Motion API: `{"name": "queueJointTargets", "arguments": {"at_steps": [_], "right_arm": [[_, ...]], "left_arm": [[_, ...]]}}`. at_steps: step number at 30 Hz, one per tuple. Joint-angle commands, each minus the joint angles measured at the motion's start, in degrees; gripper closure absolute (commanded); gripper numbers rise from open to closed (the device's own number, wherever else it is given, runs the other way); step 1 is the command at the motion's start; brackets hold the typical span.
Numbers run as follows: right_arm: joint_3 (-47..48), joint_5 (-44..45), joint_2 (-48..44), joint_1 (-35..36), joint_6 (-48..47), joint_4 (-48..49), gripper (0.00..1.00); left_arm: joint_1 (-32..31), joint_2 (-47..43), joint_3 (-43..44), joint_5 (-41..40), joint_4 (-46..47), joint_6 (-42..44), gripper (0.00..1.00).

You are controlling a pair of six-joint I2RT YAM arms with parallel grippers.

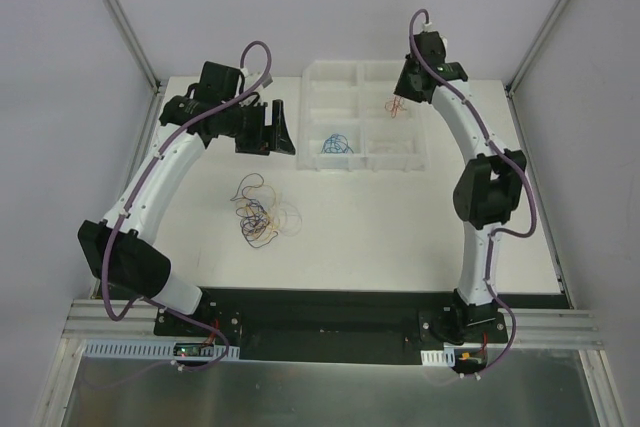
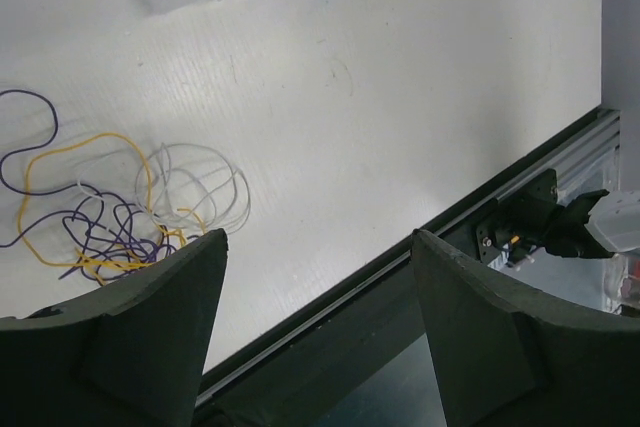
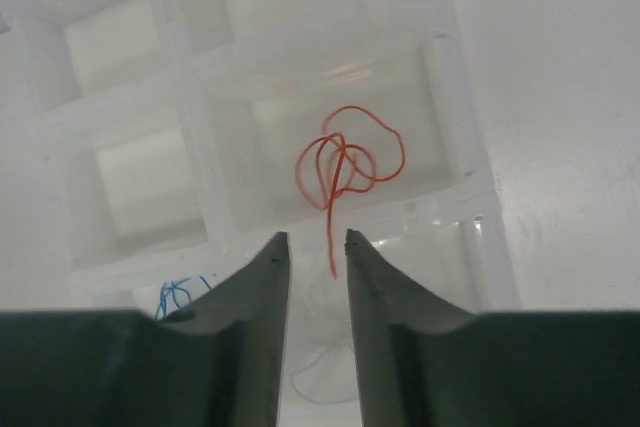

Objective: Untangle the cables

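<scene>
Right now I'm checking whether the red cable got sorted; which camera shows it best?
Right wrist: the red cable fills mid-frame, looped, framed by a tray compartment. Top external shows only a tiny red squiggle; left wrist misses it.

Two robot arms stand at the near edge: the left arm [image 1: 150,182] and the right arm [image 1: 470,147]. There is one table [image 1: 400,237], and on it one clear tray [image 1: 362,65]. I count six compartments in it, two across and three deep. I can make out two coloured cables in the tray, one red cable [image 3: 342,155] and one blue cable [image 1: 337,143], each in its own compartment. One tangle [image 1: 262,212] lies loose on the table. It has three colours: yellow [image 2: 100,135], purple [image 2: 52,117] and white [image 2: 195,146]. I can't count the strands of each.
</scene>
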Motion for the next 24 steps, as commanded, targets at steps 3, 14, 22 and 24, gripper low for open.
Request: {"name": "queueJointTargets", "arguments": {"at_steps": [3,14,22,24], "right_arm": [[11.8,-3.2,6.7,-0.7,0.5,-4.4,0.48],[-9.1,-18.0,-6.0,1.6,1.2,-3.4,0.39],[-35.5,-23.0,-24.1,12.7,-4.1,1.5,0.35],[-42.9,-25.0,-28.5,14.8,-2.8,4.8,0.35]], "left_arm": [[0.3,-1.2,3.1,-2.0,-1.6,4.0,0.26],[0.6,0.0,-2.0,-2.0,-1.9,-0.5,0.26],[8.9,-1.2,-15.2,-4.8,-3.9,-6.8,0.24],[8.9,0.4,-16.8,-4.3,-3.8,-6.1,0.25]]}}
